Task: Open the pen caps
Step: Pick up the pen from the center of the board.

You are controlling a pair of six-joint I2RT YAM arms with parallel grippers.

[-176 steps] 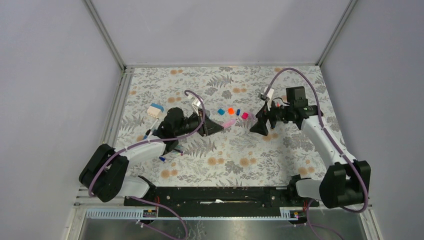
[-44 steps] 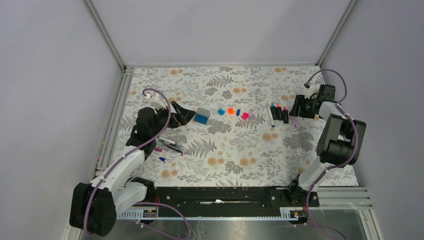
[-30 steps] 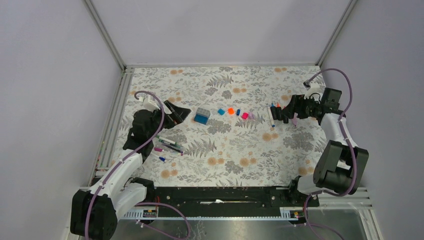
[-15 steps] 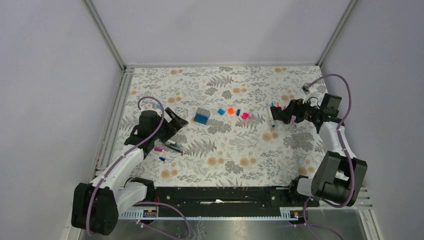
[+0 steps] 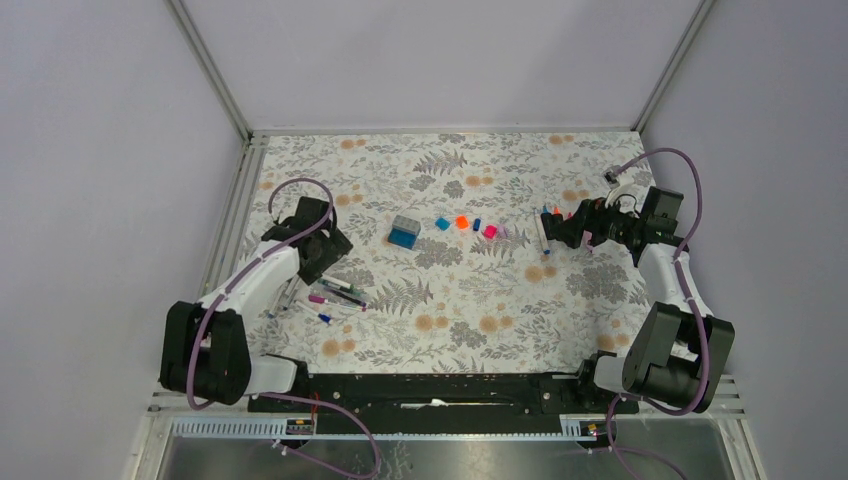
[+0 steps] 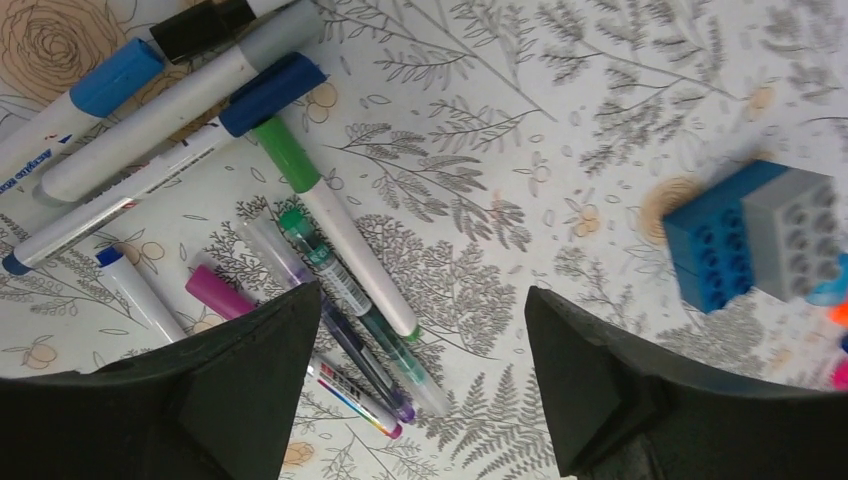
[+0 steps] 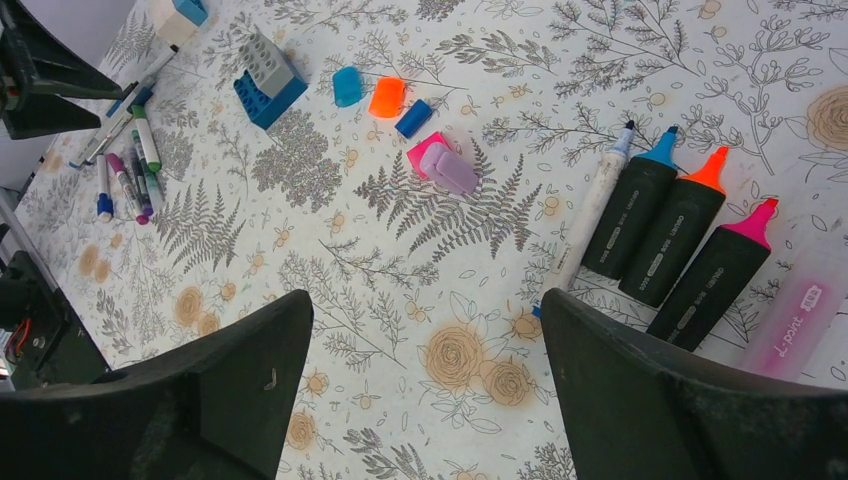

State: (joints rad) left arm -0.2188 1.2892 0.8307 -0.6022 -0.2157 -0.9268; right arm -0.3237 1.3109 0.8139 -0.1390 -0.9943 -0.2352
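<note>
Loose pen caps lie in a row mid-table: light blue [image 7: 347,86], orange [image 7: 386,97], dark blue [image 7: 413,118], pink [image 7: 422,150] and lilac [image 7: 452,171]. To their left lies a pile of capped pens, with a green cap [image 6: 285,155], a dark blue cap [image 6: 272,88] and a magenta cap [image 6: 215,292]. My left gripper [image 6: 420,390] hovers open over that pile [image 5: 335,290], holding nothing. My right gripper [image 7: 425,390] is open and empty above bare cloth, beside three uncapped black highlighters [image 7: 680,235].
A blue-and-grey block [image 5: 404,232] stands between the pen pile and the loose caps. A white pen [image 7: 595,200] and a pink pen [image 7: 800,310] flank the highlighters. The enclosure's left rail [image 5: 225,240] runs close to the left arm.
My left gripper has swung back and down over the pen pile, its jaws much wider. The right gripper has shifted slightly right and stayed open.
</note>
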